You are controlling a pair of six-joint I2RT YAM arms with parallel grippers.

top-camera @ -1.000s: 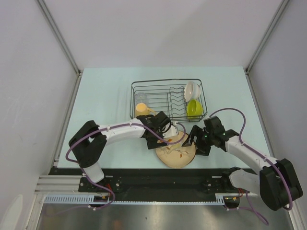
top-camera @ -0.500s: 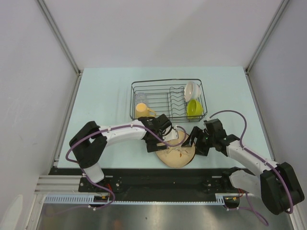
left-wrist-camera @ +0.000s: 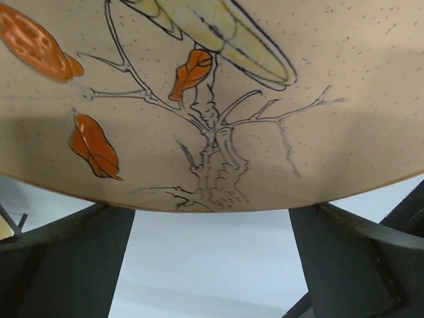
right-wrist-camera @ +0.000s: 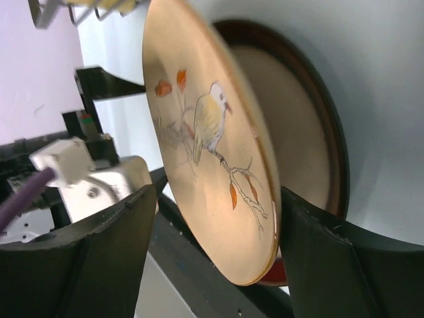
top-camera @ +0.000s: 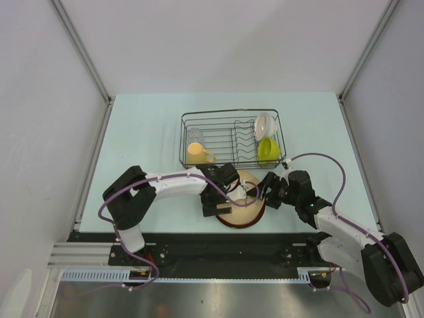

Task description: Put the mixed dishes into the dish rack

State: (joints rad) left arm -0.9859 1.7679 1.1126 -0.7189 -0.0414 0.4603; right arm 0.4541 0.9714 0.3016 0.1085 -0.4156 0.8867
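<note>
Tan speckled bird-and-leaf plate (top-camera: 242, 188) tilted up over glossy dark-rimmed plate (top-camera: 233, 222) on pale blue table (top-camera: 146, 142), near black wire dish rack (top-camera: 225, 114). Left gripper (left-wrist-camera: 212, 225) wide at rim; right gripper (right-wrist-camera: 215, 195) wide, straddling it.

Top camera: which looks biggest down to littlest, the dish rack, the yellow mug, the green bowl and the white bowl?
1. Dish rack, by far the largest.
2. Yellow mug, green bowl and white bowl look about alike. The bowls stand on edge, so no ranking between them.
</note>
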